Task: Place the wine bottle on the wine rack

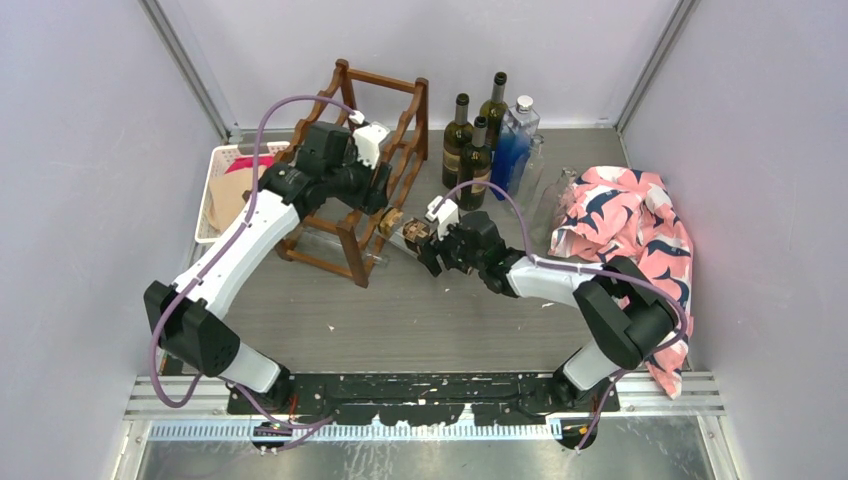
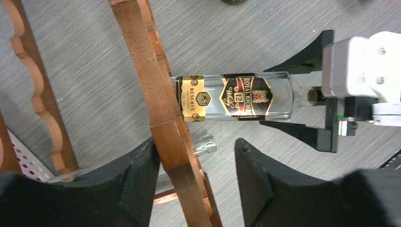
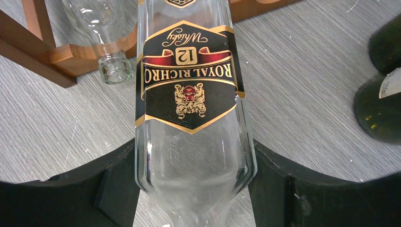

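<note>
right fingers (image 3: 113, 189) around clear bottle (image 3: 189, 94)

glossy clear glass bottle (image 3: 189, 118), matt wooden rack (image 2: 151, 71)

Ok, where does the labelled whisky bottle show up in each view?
Top external: whisky bottle centre, lying just right of the wine rack.
Left wrist: whisky bottle centre-right, horizontal, beside a wine rack post.
Right wrist: whisky bottle mid-frame, running top to bottom.
Shared landmark: the brown wine rack.
</note>
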Controlling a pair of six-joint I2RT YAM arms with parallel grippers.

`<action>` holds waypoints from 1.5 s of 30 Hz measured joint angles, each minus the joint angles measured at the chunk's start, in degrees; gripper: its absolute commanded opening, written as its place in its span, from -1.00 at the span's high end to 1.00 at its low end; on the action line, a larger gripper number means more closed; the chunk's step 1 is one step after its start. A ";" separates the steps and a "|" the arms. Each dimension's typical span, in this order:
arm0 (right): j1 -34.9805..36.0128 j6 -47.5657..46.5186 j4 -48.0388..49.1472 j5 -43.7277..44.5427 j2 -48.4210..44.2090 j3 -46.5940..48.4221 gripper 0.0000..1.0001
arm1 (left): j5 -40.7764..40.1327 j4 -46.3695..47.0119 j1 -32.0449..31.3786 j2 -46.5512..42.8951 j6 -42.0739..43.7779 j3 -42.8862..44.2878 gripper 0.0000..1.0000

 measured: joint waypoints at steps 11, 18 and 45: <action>-2.43 -1.86 3.78 -6.82 5.09 2.40 0.97 | 1.16 -0.92 1.70 1.49 -0.98 0.87 0.95; -4.33 -2.27 6.08 -10.56 7.96 3.63 0.97 | 2.36 -0.96 1.95 1.66 -0.92 1.05 1.00; -3.58 -2.47 20.61 -12.04 22.49 11.10 0.95 | 13.16 12.76 2.25 -3.65 -1.27 -10.19 1.00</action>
